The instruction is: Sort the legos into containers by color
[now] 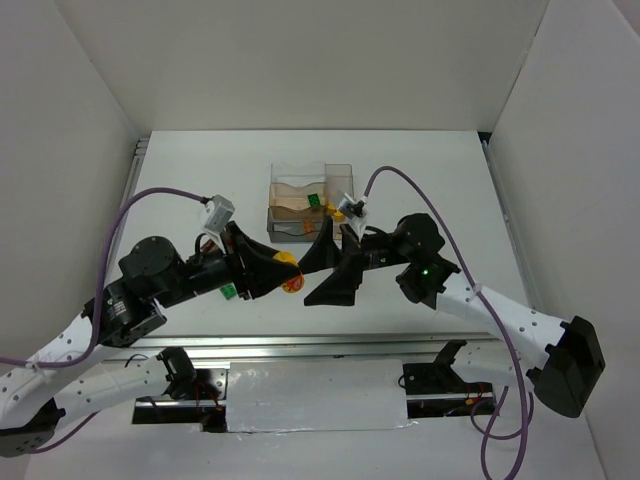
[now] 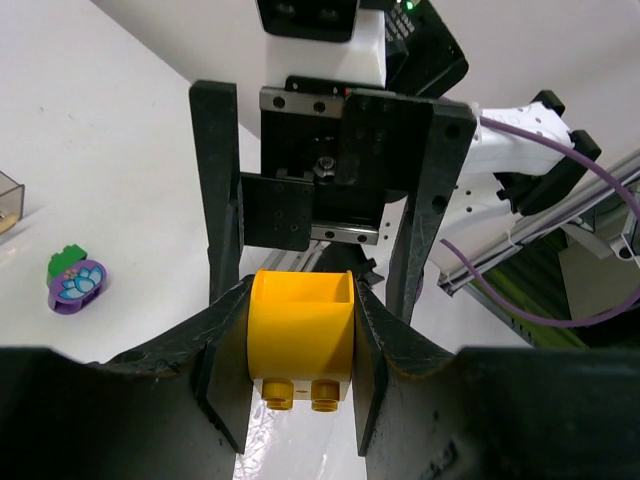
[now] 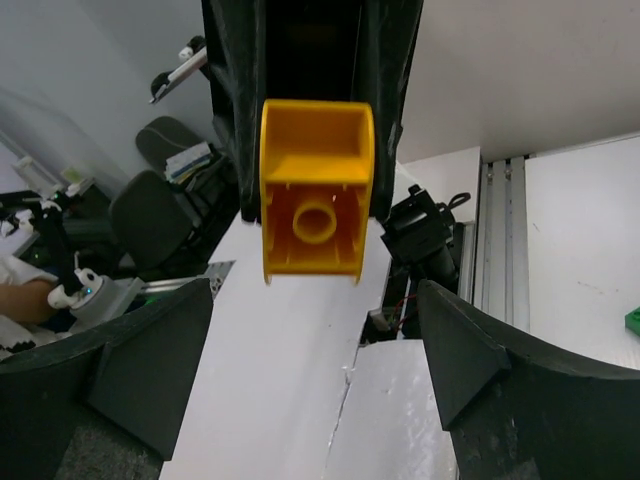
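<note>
- One hollow yellow plastic Lego brick [image 2: 300,335] hangs over the middle of the white table [image 1: 200,170]. The left gripper [image 1: 285,268] clamps it on both sides, jaws drawn in tight against it.
- The right gripper [image 3: 315,300] faces the brick from the right, jaws spread wide and holding nothing.
- One rounded purple piece with a green top [image 2: 75,282] lies on the table near the two grippers.
- One small green brick [image 1: 228,291] lies on the table at the near left. A second green brick [image 1: 314,201] sits inside the cluster of clear plastic bins [image 1: 285,185] at the far centre.
</note>
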Robot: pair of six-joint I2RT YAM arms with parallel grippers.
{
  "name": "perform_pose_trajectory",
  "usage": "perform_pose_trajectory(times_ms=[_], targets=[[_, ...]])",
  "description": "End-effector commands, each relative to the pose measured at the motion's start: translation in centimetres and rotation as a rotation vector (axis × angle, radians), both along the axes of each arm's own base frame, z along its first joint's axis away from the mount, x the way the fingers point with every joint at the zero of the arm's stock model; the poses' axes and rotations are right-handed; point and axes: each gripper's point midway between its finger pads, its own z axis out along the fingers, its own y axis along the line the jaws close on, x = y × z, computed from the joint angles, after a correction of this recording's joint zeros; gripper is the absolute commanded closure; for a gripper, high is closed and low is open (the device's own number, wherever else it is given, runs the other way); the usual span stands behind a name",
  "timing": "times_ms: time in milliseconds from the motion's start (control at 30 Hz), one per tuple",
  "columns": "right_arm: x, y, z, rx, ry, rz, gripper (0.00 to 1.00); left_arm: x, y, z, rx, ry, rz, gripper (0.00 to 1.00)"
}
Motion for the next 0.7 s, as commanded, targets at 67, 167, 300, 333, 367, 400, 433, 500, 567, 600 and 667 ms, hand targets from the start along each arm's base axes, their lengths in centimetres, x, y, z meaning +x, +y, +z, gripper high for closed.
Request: perform_pose_trajectory(times_ms=[67, 167, 300, 333, 367, 400, 433, 500, 567, 600, 667], targets=[[0.3, 0.2, 3.3, 0.075, 0.002, -0.036, 0.15, -0.8, -0.9, 1.6, -0.07, -0.036, -0.071, 1.0], [0.4, 0.6, 3.6, 0.071, 0.021, -0.034, 0.23, -0.6, -1.2, 1.0, -0.056, -0.027, -0.074, 1.0], [0.6, 0.9, 3.7, 0.069, 0.026, -0.037, 0.46, -0.9, -1.9, 0.8, -0.057, -0.028, -0.109, 1.0], [0.6, 0.9, 3.8, 0.075, 0.03, -0.036, 0.55, -1.0, -2.0, 0.7, -0.058, -0.03, -0.118, 1.0], [0.5, 0.8, 3.9, 0.08, 0.03, -0.032, 0.75, -0.9, -2.1, 0.6, -0.055, -0.029, -0.12, 1.0], [0.4, 0.8, 4.1, 0.085, 0.034, -0.028, 0.87, -0.9, -2.1, 0.5, -0.052, -0.029, -0.118, 1.0], [0.4, 0.8, 4.1, 0.086, 0.031, -0.027, 1.0, -0.8, -2.0, 0.5, -0.049, -0.033, -0.11, 1.0], [0.5, 0.9, 3.7, 0.075, 0.027, -0.027, 1.0, -0.4, -1.8, 0.3, -0.04, -0.033, -0.088, 0.93], [1.1, 1.3, 2.6, 0.051, 0.032, -0.047, 1.0, 0.5, -1.1, 0.6, -0.044, -0.03, -0.018, 0.64], [1.6, 1.6, 2.0, 0.038, 0.035, -0.061, 1.0, 0.9, -0.8, 0.6, -0.043, -0.029, 0.011, 0.48], [2.7, 2.1, 0.5, 0.011, 0.065, -0.08, 1.0, 1.6, -0.2, 0.9, -0.039, -0.041, 0.066, 0.38]])
